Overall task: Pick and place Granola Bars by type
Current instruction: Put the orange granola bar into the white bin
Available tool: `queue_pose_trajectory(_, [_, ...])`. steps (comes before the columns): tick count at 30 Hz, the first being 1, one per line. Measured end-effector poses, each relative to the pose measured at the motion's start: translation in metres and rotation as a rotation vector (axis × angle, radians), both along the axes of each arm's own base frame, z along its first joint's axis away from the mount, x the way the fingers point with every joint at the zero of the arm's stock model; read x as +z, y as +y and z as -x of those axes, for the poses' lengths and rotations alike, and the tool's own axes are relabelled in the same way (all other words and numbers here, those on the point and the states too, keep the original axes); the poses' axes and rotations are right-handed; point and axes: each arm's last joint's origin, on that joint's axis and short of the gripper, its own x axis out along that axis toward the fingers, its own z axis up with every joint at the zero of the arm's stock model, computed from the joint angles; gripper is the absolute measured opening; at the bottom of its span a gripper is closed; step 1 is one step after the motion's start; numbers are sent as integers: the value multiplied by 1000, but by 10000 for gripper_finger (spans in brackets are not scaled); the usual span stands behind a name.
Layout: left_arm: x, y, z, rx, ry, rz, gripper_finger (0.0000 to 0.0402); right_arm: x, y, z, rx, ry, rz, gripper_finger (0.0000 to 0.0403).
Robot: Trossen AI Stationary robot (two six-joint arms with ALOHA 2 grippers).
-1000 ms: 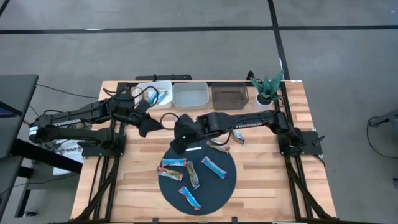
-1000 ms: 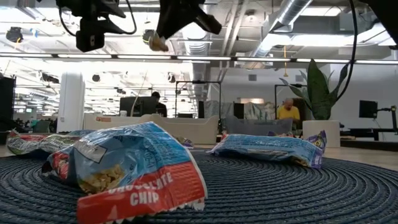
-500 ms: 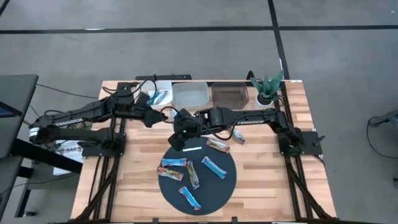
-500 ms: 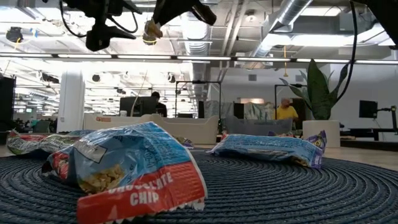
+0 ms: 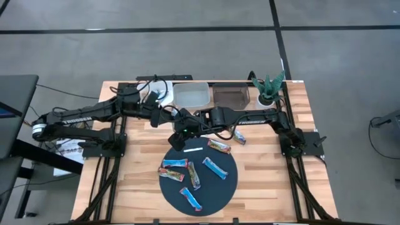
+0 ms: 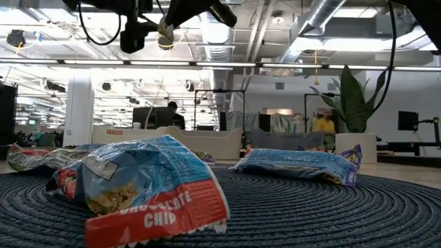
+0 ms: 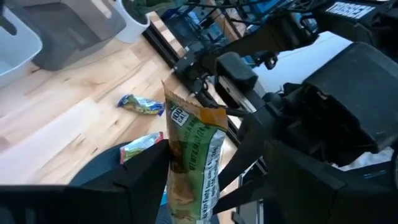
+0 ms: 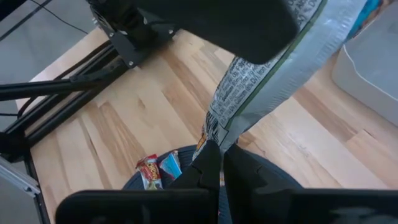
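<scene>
One granola bar [image 7: 193, 155], silvery with green and orange print, hangs in the air above the table between my two grippers. My right gripper [image 8: 217, 155] is shut on it, above the far left rim of the round dark mat [image 5: 228, 181]. My left gripper [image 7: 199, 171] is open and has reached in from the left, with one finger on either side of the bar's other end. I cannot tell whether they touch it. In the low view the bar [image 6: 165, 33] shows small at the top. Several more bars [image 5: 194, 175] lie flat on the mat, and one [image 5: 239, 136] lies on the wood. My right gripper pinches one end of the bar's wrapper [image 8: 214, 134] between its two fingers. The bar is lifted clear of the table and stretches away from the fingers toward my left gripper, and its far end runs out of the top of the right wrist view.
Three bins stand along the far edge: a white one [image 5: 164, 94] with a blue bar in it, a pale one [image 5: 190, 95] and a dark one [image 5: 230, 95]. A potted plant [image 5: 269, 87] stands at the far right. A thin white strip [image 5: 194, 149] lies on the mat's far rim.
My left gripper has moved toward the table's right, up to the bar held by my right gripper. My right gripper has raised the bar a little and kept its hold.
</scene>
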Motion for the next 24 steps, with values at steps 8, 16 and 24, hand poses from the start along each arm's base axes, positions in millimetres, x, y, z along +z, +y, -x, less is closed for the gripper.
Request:
queue_pose_trajectory(8, [-6, -1, 2, -12, 58, 11, 171, 0, -2, 0, -4, 0, 2, 0])
queue_pose_trajectory(16, [-5, -1, 1, -11, 55, -6, 86, 0, -2, 0, -4, -2, 4, 0])
queue_pose_trajectory(24, [-5, -1, 1, -12, 54, -12, 36, 0, -2, -1, -5, -8, 3, 0])
